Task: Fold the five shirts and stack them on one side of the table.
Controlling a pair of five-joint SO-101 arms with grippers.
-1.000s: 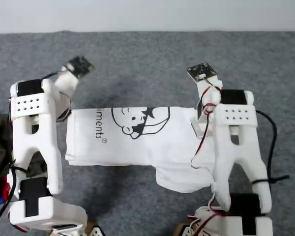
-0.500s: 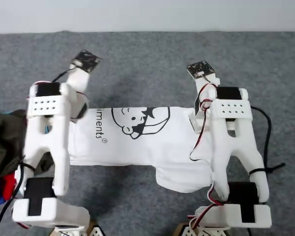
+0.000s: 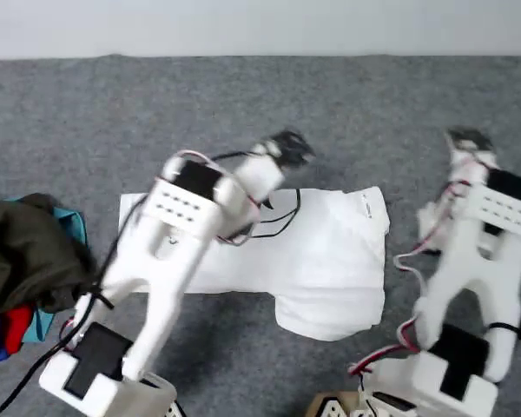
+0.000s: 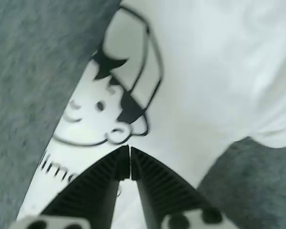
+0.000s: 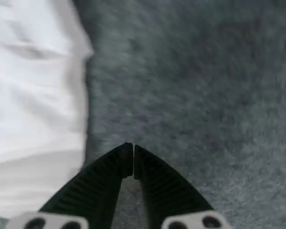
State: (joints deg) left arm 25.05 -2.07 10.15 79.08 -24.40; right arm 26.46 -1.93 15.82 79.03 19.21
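A heap of dark, blue and red clothes [image 3: 22, 269] sits at the left edge of the grey desk [image 3: 373, 113]. The white shirt [image 3: 330, 261] lies flat in the middle. The left pincer [image 4: 129, 152] is pressed together, holding nothing, above the shirt's drawing. The right pincer [image 5: 133, 150] is together too, above the desk just beside the shirt.
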